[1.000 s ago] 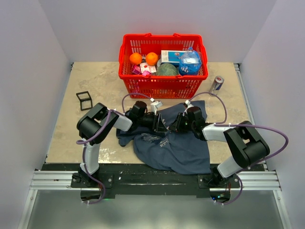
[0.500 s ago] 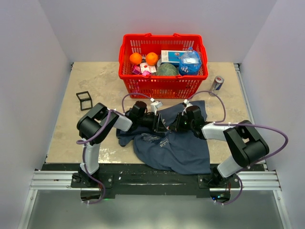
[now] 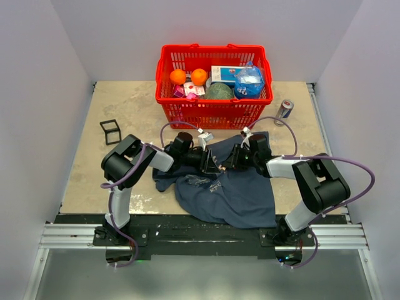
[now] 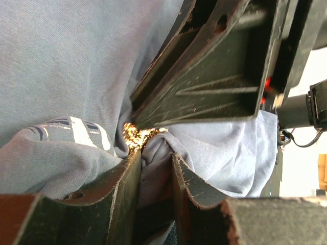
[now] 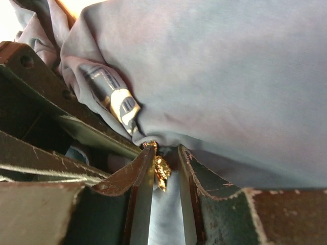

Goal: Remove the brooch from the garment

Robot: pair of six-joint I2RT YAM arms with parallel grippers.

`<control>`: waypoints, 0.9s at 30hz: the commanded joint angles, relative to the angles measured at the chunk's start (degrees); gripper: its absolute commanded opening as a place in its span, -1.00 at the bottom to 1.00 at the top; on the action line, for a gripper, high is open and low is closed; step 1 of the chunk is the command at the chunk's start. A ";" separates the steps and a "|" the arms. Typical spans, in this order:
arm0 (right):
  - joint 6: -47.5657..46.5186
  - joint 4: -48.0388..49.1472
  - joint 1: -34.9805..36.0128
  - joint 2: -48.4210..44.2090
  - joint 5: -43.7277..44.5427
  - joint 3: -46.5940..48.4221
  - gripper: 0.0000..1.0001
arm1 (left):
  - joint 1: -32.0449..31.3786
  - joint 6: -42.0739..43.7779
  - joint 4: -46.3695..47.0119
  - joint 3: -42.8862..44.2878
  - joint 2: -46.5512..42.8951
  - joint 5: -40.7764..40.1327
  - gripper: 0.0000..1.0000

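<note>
Right pincer (image 5: 166,153) farther up beige table (image 3: 125,106)

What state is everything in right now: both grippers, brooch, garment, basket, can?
left gripper: shut on a fold of the garment.
right gripper: nearly closed around the brooch; firm grip unclear.
brooch: pinned in the garment, not yet removed.
garment: crumpled, one fold pinched up.
basket: upright, loaded.
can: appears upright, untouched.
</note>
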 commanded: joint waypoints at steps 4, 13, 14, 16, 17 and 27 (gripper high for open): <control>-5.01 -4.96 -4.39 0.04 -5.66 -1.96 -0.43 | -0.88 4.03 -10.03 -2.01 3.59 -1.58 -0.28; -4.84 -2.32 -4.93 0.66 -7.86 -2.40 -0.51 | -0.97 4.03 -9.76 -1.92 3.59 -1.58 -0.28; -4.75 -2.14 -4.93 0.57 -8.12 -2.57 -0.52 | -0.88 4.03 -9.76 -1.92 3.59 -1.58 -0.28; -4.66 -1.35 -4.93 0.30 -9.26 -2.92 -0.53 | -0.80 4.12 -9.85 -1.92 3.50 -1.66 -0.28; -4.49 -1.09 -4.93 0.30 -10.14 -3.01 -0.53 | -0.71 4.12 -9.94 -1.92 3.50 -1.75 -0.28; -2.46 3.04 -5.01 2.06 -13.22 -3.72 -0.55 | -0.09 3.68 -9.32 -1.74 4.73 -1.75 -0.28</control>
